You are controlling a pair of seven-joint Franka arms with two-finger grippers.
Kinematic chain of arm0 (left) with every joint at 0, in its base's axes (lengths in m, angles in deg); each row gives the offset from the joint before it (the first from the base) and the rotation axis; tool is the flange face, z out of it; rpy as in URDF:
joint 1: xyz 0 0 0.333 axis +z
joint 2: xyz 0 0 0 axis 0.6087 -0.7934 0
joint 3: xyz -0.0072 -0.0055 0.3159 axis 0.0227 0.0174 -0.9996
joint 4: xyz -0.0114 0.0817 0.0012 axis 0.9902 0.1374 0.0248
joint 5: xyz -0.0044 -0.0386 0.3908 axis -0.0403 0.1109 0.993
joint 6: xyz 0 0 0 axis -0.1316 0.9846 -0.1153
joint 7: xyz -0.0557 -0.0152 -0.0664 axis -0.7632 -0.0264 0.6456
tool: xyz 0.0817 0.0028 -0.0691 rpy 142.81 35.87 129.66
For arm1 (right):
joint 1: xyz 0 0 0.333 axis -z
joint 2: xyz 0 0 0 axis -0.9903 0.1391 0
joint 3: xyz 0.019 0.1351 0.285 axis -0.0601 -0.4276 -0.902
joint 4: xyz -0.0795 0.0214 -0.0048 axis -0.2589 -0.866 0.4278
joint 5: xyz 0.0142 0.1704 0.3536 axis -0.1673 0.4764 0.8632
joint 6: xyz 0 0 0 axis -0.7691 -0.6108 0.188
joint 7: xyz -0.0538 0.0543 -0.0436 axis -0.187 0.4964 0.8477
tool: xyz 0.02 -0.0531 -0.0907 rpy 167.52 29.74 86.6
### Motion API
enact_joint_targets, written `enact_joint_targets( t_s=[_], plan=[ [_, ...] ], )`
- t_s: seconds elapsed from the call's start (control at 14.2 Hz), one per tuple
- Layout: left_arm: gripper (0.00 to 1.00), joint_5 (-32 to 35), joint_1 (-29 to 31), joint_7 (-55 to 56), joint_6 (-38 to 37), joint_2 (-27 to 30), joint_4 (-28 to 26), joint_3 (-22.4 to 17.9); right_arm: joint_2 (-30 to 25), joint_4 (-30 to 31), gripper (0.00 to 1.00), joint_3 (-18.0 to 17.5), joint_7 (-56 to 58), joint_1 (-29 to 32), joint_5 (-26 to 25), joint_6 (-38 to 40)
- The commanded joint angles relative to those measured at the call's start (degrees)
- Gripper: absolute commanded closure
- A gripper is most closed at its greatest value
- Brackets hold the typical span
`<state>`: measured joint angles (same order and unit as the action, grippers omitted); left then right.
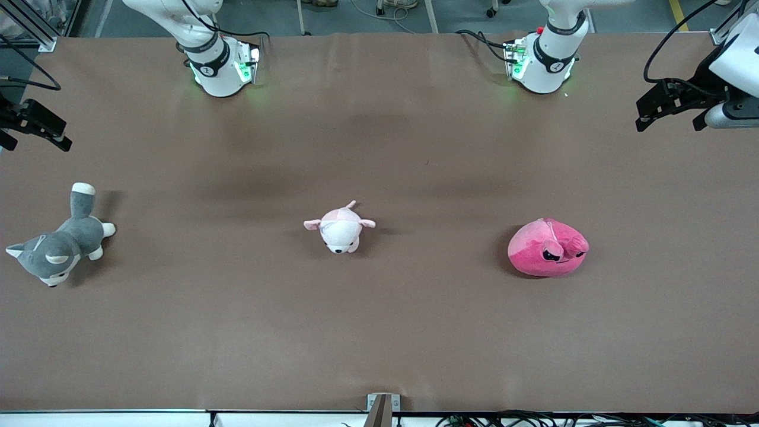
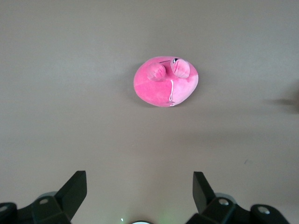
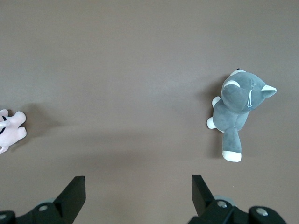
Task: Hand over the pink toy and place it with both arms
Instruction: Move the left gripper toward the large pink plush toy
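**Left wrist view put the pink toy straight ahead of spread fingers**

Left wrist view showed the pink toy [image 2: 166, 81] lying on the brown table [image 2: 70, 70], centred between the two black fingertips [image 2: 74, 189] of the left gripper [image 2: 139, 186], which were spread wide with nothing between them. The toy was well apart from those fingers, with bare table between.

From the front camera, the pink toy [image 1: 547, 248] sat toward the left arm's end of the table [image 1: 379, 332], nearer that camera than the left arm's base [image 1: 542, 65]. The left gripper [image 1: 667, 107] hung high over the table's edge at that same end. The right gripper [image 1: 35, 127] hung over the edge at the right arm's end, well apart from the toy; in its own wrist view the fingers [image 3: 74, 191] were likewise spread and empty, looking down on a grey-and-white plush husky [image 3: 238, 112] and the edge of a pale pink-and-white plush animal [image 3: 11, 130].

The toy was a squat blob, a little wider than deep, its long axis running roughly along the table's length. By my judgement the left arm was plainly the nearer one, so the first grasp should fall to it, with the right arm waiting to receive.

The pale plush [image 1: 340, 228] lay mid-table and the husky [image 1: 59, 243] at the right arm's end.
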<state>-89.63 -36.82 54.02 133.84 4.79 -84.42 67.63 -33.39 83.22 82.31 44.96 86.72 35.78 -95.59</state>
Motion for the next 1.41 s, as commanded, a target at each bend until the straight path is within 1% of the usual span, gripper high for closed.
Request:
enact_joint_targets(
  t_s=[0.0, 0.28, 0.42, 0.63, 0.7, 0.92, 1.13, 1.2, 1.34],
  plan=[
    [0.0, 0.2, 0.4, -1.0, -2.0, -0.2, 1.2, 0.0, -0.9, 0.7, 0.0, -0.1, 0.6, 0.0, -1.2, 0.0],
    [0.0, 0.4, 1.3, -1.0, -2.3, -0.9, 2.3, 0.0, -0.8, 0.8, 0.0, -0.1, 0.6, 0.0, -1.2, 0.1],
    [0.0, 0.5, 2.3, -1.4, -2.3, -3.0, 2.9, 0.1, -0.5, 0.6, 0.0, -0.1, 0.6, 0.1, -1.1, -0.1],
    [0.0, 0.5, 2.8, -0.3, -0.5, -6.4, 2.2, 0.2, 0.0, 0.1, 0.0, -0.1, 0.5, 0.0, -0.5, -0.5],
    [0.0, 0.4, 2.8, -0.2, 1.8, -7.2, 0.4, 0.2, 0.0, 0.0, 0.0, -0.1, 0.5, 0.0, -0.5, -0.5],
    [0.0, 0.5, 3.3, -0.1, 12.1, -7.9, -6.8, 0.1, 0.0, -0.8, 0.0, -0.1, 0.6, -0.9, -1.1, -0.2],
    [0.0, -0.2, 4.7, 0.0, 23.7, -9.9, -14.3, 0.2, -0.3, -1.2, 0.0, -0.2, 0.6, -1.9, -1.2, 0.2],
    [0.0, -0.3, 5.6, 0.1, 27.4, -11.0, -15.9, 0.3, -0.3, -0.8, 0.0, -0.1, 0.6, -2.0, -1.2, 0.1],
    [0.0, -1.0, 5.7, 1.0, 32.5, -12.9, -17.5, 0.3, -0.7, 0.8, 0.0, -0.2, 0.6, -2.2, -1.2, -1.9]
  ],
)
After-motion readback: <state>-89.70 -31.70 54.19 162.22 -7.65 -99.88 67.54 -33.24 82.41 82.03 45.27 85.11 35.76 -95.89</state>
